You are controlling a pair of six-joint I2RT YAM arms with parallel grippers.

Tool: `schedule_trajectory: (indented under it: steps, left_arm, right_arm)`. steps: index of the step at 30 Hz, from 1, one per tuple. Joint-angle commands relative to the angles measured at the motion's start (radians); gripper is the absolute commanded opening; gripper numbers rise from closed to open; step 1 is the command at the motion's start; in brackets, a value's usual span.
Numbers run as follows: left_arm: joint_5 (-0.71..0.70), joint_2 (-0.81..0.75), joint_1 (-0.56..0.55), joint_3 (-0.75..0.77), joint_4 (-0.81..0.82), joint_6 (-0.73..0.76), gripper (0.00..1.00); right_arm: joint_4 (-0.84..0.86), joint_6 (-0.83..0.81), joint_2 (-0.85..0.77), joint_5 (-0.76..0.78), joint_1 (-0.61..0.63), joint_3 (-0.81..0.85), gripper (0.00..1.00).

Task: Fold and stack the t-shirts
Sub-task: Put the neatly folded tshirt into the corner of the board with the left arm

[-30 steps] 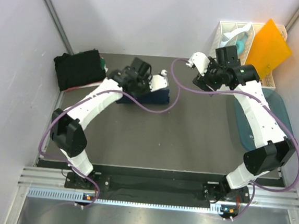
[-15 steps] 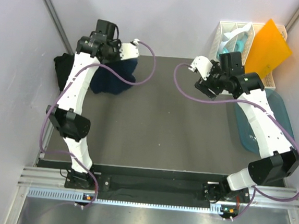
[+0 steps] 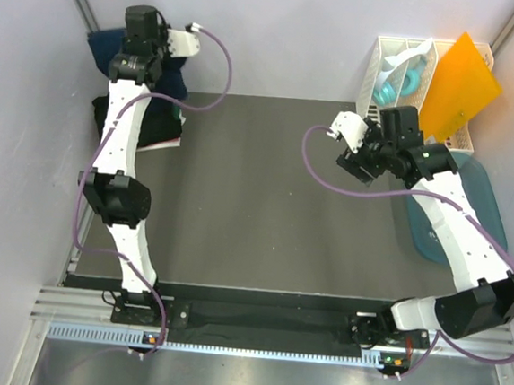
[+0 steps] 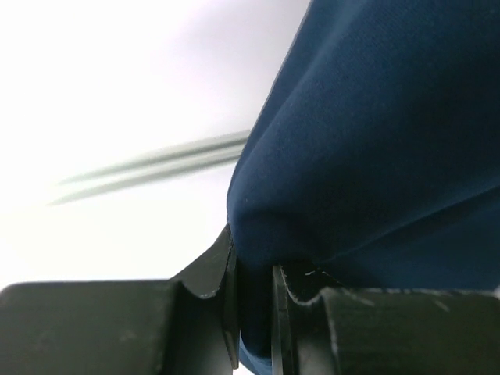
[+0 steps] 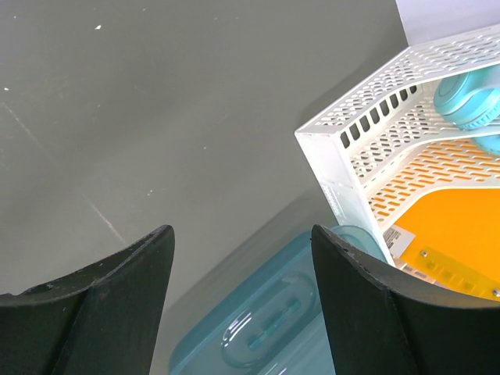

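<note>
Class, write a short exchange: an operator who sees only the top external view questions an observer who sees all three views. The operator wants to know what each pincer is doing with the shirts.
Operator: From above, the left arm reaches high at the far left, with the navy t-shirt beside it. Is the cloth actually gripped?
Observer: Yes. The left wrist view shows a fold of navy cloth pinched between the two fingers of the left pincer.
Operator: And the right pincer? I only see its back.
Observer: The right pincer is open with nothing between its fingers. Its camera looks past them at the teal tub and the white rack.
</note>
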Motion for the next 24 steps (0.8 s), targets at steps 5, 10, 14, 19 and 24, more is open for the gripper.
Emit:
schedule_trajectory:
  steps: [5,10,14,19,24]
  left_arm:
    - [-0.17,0.11,0.1,-0.031,0.825,0.267,0.0]
    - [-0.171,0.132,0.102,-0.38,1.232,0.442,0.0]
    - [-0.122,0.05,0.05,-0.918,1.655,0.61,0.0]
    - [-0.254,-0.008,-0.066,-1.425,1.699,0.521,0.0]
    - [-0.365,-0.101,-0.101,-1.518,1.42,0.248,0.0]
  right_arm:
    - [0.062,0.017,-0.052,-0.036,-0.005,-0.03,0.7]
    - [0.056,0.035,-0.04,-0.065,-0.005,-0.001,0.7]
    - [0.038,0.051,-0.035,-0.091,-0.005,0.027,0.69]
    - [0.007,0.052,-0.041,-0.1,-0.003,0.031,0.68]
    - [-0.004,0.032,-0.049,-0.071,-0.006,0.007,0.68]
